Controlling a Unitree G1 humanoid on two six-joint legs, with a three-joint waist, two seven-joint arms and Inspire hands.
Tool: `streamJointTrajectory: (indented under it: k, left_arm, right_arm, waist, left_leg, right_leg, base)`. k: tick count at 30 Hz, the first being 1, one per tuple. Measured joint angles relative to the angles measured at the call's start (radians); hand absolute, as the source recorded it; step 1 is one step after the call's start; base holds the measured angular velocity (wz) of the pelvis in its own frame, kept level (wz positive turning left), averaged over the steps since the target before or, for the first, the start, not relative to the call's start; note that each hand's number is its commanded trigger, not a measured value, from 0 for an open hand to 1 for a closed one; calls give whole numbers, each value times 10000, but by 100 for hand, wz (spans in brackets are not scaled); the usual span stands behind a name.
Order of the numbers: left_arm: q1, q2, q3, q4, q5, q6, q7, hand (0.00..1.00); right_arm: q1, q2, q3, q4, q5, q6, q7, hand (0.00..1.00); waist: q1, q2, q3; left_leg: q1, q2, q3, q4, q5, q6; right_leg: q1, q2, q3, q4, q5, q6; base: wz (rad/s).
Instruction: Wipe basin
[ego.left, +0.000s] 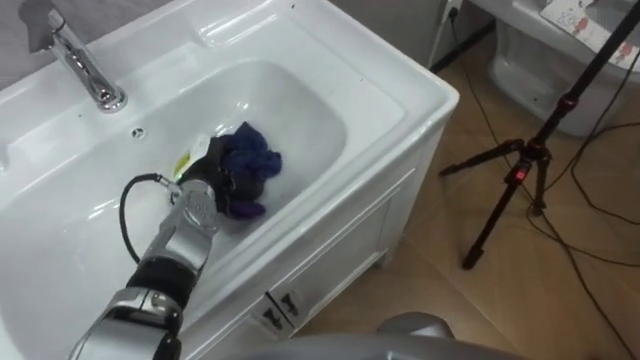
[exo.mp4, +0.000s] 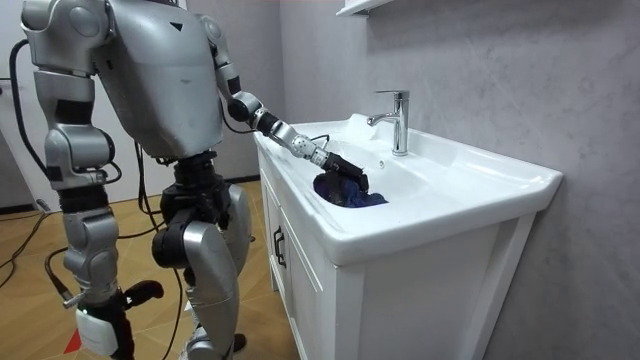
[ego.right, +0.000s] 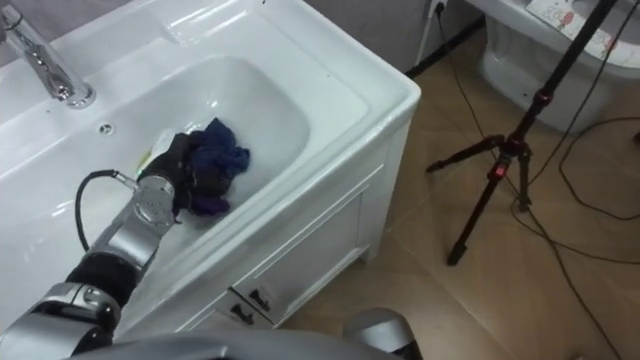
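Observation:
A white basin (ego.left: 300, 110) is set in a white vanity, with a chrome faucet (ego.left: 85, 65) at its back left. A crumpled dark blue cloth (ego.left: 255, 155) lies in the bowl near its front wall. My left arm reaches in from the lower left. Its dark left hand (ego.left: 212, 175) rests on the cloth's left side with fingers curled into the fabric. A small yellow-green patch shows just behind the hand. In the room view I stand at the vanity's front, and the left hand (exo.mp4: 345, 168) presses the cloth (exo.mp4: 352, 196) down in the bowl. My right hand (exo.mp4: 100, 325) hangs low beside my leg.
A black tripod stand (ego.left: 520, 170) stands on the wooden floor to the right of the vanity, with cables around it. A white fixture (ego.left: 540, 60) sits behind it. Cabinet doors (ego.left: 330, 250) are below the basin rim. A wall shelf (exo.mp4: 365, 6) hangs above the faucet.

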Motion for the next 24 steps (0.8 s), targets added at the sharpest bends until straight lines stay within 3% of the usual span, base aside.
streamJointTrajectory:
  k: [4,10,14,18,22,24]
  left_arm:
    - [371,18,517,102,974,-84,483,100]
    - [838,350,878,360,2408,-80,1208,100]
    - [1391,918,1005,305,3152,-90,1641,100]
    - [1490,1130,1511,267,4146,-91,1695,100]
    - [1777,1260,1597,-132,4735,-99,1534,100]
    - [1873,1359,1597,-198,4746,-283,1567,100]
  right_arm:
    - [93,20,-341,-107,-62,23,95,0]
    - [19,-64,-649,-166,-568,2,-50,0]
    - [-111,-357,-821,-171,-596,-208,-20,0]
    - [-268,-647,-1080,-153,-760,-427,5,0]
    - [-585,-756,-1086,-87,-755,-621,-1,0]
    - [-672,-857,-1074,-25,-703,-771,-8,0]
  waist:
    - [405,22,-64]
    - [768,209,-110]
    - [1116,445,-126]
    - [1478,704,-137]
    - [1580,862,-149]
    - [1710,975,-153]
  left_leg:
    - [88,77,-5,-18,-25,-46]
    - [90,106,-306,7,-19,-63]
    - [91,112,-448,-9,-13,-72]
    - [-38,81,-672,88,-8,-69]
    - [-139,104,-772,174,8,-90]
    - [-143,98,-1265,177,12,-94]
  right_leg:
    - [64,76,-18,20,-6,-53]
    - [215,60,-258,-53,-27,-109]
    - [245,55,-333,-83,-34,-123]
    - [207,-37,-573,-64,-50,-132]
    - [170,-33,-618,-67,-60,-163]
    - [208,-41,-742,-67,-86,-202]
  base:
    - [0]
    - [11]
    - [2]
    - [12]
    - [4]
    - [3]
